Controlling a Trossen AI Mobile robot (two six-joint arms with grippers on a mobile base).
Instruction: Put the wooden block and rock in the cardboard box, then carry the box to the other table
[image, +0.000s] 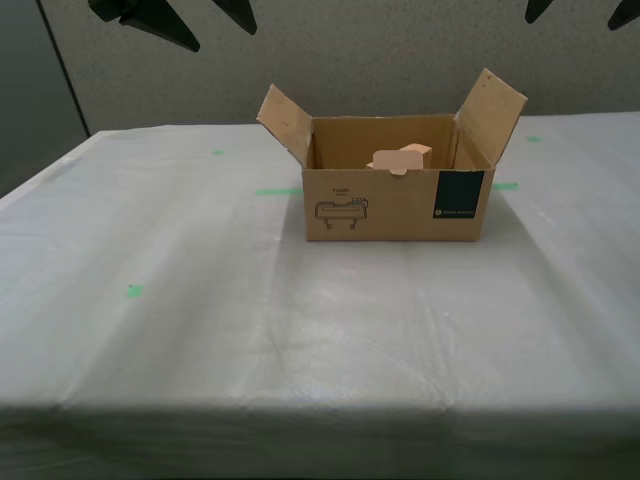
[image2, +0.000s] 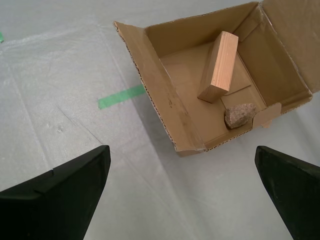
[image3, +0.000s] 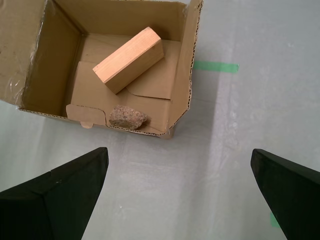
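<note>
The cardboard box (image: 395, 205) stands open on the other table (image: 300, 340), a whitish wrinkled top with green tape marks. Inside it the wooden block (image2: 219, 66) (image3: 129, 60) leans on the floor of the box. The rock (image2: 240, 115) (image3: 127, 117) lies against the front wall and is hidden in the exterior view, where only the block's top (image: 402, 157) shows. My second gripper (image2: 181, 148) (image: 224, 38) hangs open above the table on the exterior view's left of the box. My first gripper (image3: 179, 150) (image: 570, 22) hangs open on the exterior view's right. Neither touches the box.
Green tape strips (image: 276, 191) (image: 505, 185) lie beside the box, with smaller marks (image: 133, 291) further out. The table's front edge (image: 320, 408) is near the camera. A grey partition wall (image: 380, 60) stands behind the table.
</note>
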